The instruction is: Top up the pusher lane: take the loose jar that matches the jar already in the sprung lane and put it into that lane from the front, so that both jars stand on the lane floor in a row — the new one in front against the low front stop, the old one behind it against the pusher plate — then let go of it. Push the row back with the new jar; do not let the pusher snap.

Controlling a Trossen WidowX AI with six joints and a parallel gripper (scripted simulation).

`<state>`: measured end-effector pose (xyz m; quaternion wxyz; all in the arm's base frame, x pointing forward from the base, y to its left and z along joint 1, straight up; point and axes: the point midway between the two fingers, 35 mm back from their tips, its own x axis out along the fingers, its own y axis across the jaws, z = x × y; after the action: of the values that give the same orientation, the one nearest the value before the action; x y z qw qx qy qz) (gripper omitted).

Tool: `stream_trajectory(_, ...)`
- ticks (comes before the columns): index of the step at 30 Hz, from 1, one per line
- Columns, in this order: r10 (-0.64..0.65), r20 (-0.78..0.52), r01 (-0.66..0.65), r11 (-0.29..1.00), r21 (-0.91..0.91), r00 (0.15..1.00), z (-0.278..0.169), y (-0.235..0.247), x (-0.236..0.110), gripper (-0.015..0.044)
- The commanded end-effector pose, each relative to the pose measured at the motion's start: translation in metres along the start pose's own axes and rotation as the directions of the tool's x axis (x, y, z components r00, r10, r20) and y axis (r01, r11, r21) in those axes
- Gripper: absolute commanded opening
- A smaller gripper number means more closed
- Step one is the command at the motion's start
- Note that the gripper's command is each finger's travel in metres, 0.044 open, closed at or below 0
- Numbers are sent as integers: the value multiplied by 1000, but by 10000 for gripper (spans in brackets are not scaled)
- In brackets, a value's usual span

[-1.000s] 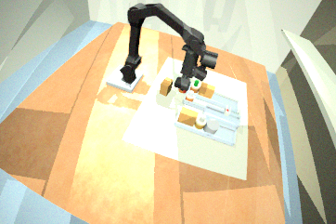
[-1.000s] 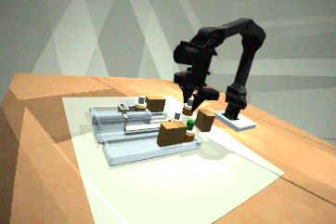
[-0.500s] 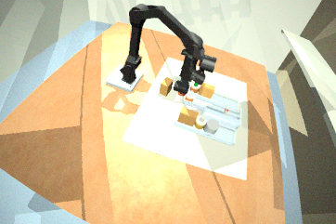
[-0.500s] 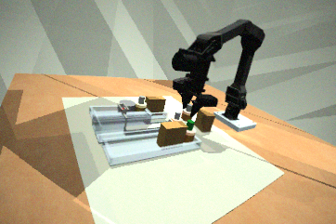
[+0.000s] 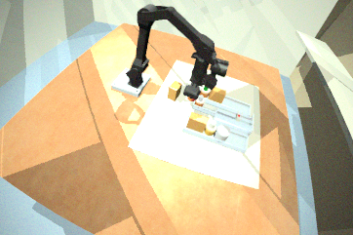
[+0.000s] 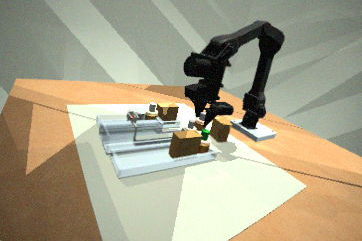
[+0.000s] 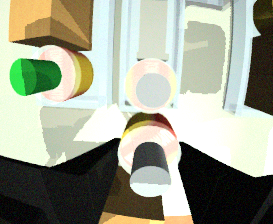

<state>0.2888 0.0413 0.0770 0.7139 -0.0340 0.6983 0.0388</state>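
Note:
My gripper (image 7: 148, 145) (image 6: 202, 117) is shut on a grey-capped jar (image 7: 149, 141) (image 6: 200, 123), which has a pale pink shoulder and a yellow and dark red body. The held jar is just outside the front end of the middle lane, in line with it; its exact height is unclear. The matching lane jar (image 7: 151, 85) (image 6: 191, 124) stands upright at the lane's front end, by the low front stop (image 7: 124, 107). The gap between the two jars is small in the wrist view. The pusher plate behind the lane jar is mostly hidden. My fingers partly hide the held jar.
A green-capped jar (image 7: 49, 75) (image 6: 205, 135) stands in the neighbouring lane before a brown block (image 7: 49, 22) (image 6: 185, 144). Across the rack, another block (image 5: 197, 122) stands beside a jar (image 5: 211, 128) and a white round object (image 5: 222, 133). A loose block (image 5: 175, 91) (image 6: 220, 129) stands outside the rack.

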Motion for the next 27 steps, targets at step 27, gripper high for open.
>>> stream_trajectory(27,3,4,-3,1000,3,1000,16,0,0,0)
